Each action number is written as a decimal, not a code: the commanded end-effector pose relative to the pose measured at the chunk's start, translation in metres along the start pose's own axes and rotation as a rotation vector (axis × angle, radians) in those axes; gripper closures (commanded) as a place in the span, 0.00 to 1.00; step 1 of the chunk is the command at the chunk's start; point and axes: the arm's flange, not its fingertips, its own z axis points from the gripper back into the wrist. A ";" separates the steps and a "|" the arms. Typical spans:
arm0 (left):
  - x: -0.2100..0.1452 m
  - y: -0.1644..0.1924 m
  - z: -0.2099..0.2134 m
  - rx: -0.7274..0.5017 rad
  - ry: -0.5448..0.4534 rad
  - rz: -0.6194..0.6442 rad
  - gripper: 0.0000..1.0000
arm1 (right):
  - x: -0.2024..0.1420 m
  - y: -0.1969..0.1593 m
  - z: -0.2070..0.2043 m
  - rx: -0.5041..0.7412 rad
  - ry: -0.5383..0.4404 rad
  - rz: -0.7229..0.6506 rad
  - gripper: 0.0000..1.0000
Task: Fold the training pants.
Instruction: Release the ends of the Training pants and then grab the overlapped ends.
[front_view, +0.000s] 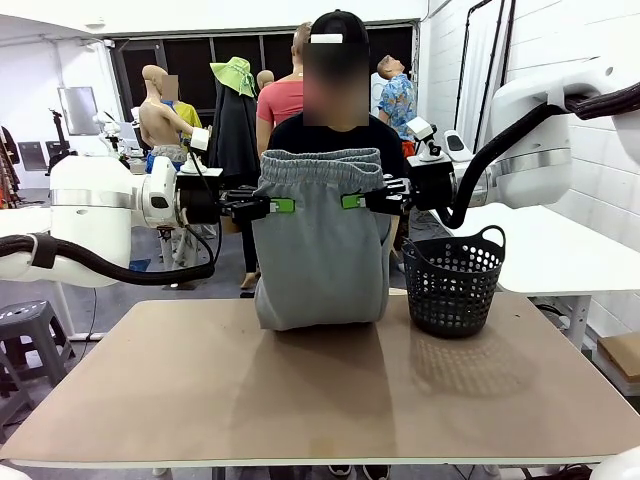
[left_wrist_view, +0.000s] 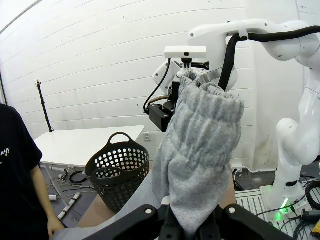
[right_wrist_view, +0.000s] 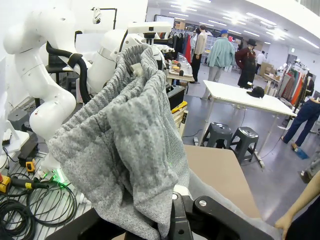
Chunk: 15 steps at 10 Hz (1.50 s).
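Observation:
The light grey training pants (front_view: 320, 245) hang above the far half of the table, stretched by the gathered waistband between both grippers. My left gripper (front_view: 282, 206) is shut on the waistband's left end, and my right gripper (front_view: 352, 201) is shut on its right end. The lower edge of the pants brushes the tabletop. The left wrist view has the pants (left_wrist_view: 200, 150) rising from my shut left gripper (left_wrist_view: 189, 231) toward the other arm. Grey cloth (right_wrist_view: 130, 150) drapes over my right gripper (right_wrist_view: 172, 212) in the right wrist view. A person in black stands right behind the pants.
A black mesh basket (front_view: 454, 280) stands on the brown table (front_view: 300, 400) just right of the hanging pants, close to my right arm. A white table sits behind on the right. Other people and stools are farther off.

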 end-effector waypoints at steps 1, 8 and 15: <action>0.001 -0.003 0.000 0.018 -0.028 -0.008 1.00 | 0.002 0.001 0.000 0.007 -0.020 -0.006 1.00; 0.001 -0.003 0.000 0.018 -0.028 -0.008 1.00 | 0.002 0.001 0.000 0.007 -0.020 -0.006 1.00; 0.001 -0.003 0.000 0.018 -0.028 -0.008 1.00 | 0.002 0.001 0.000 0.007 -0.020 -0.006 1.00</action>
